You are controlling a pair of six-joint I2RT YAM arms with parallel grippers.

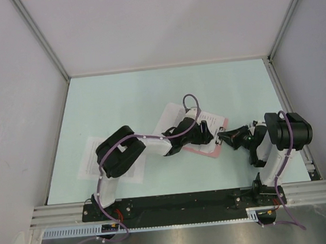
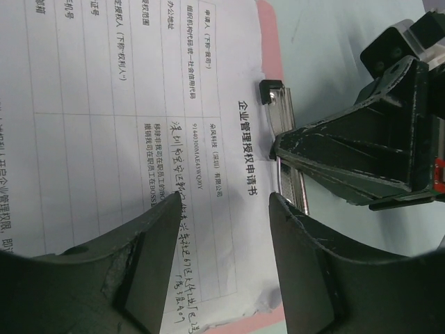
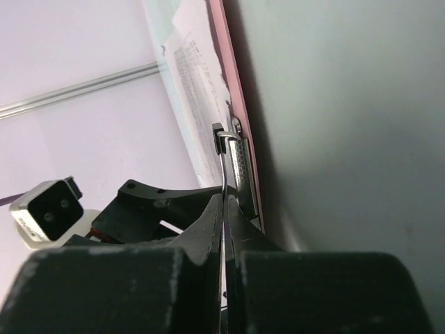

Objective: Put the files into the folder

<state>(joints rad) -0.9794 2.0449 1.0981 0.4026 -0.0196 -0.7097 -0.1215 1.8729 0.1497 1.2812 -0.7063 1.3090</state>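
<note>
R gripper [image 3: 222,209] is pinched tight on the clip [image 3: 221,149] of the pink folder [image 1: 213,152], mid counter. L gripper [image 2: 224,209] is wide apart, holding nothing, over the sheet [image 2: 104,139]. If R slips, the clip could snap down & crease the paper.

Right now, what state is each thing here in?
Flat pink rectangular clipboard: lying on the table.
White printed paper sheet: flat on the clipboard.
Small metal clip: lever pinched by the right hand.
Right hand: shut on the clip.
Left hand: open above that sheet.
Other white printed sheets: flat on the table, apart.
</note>
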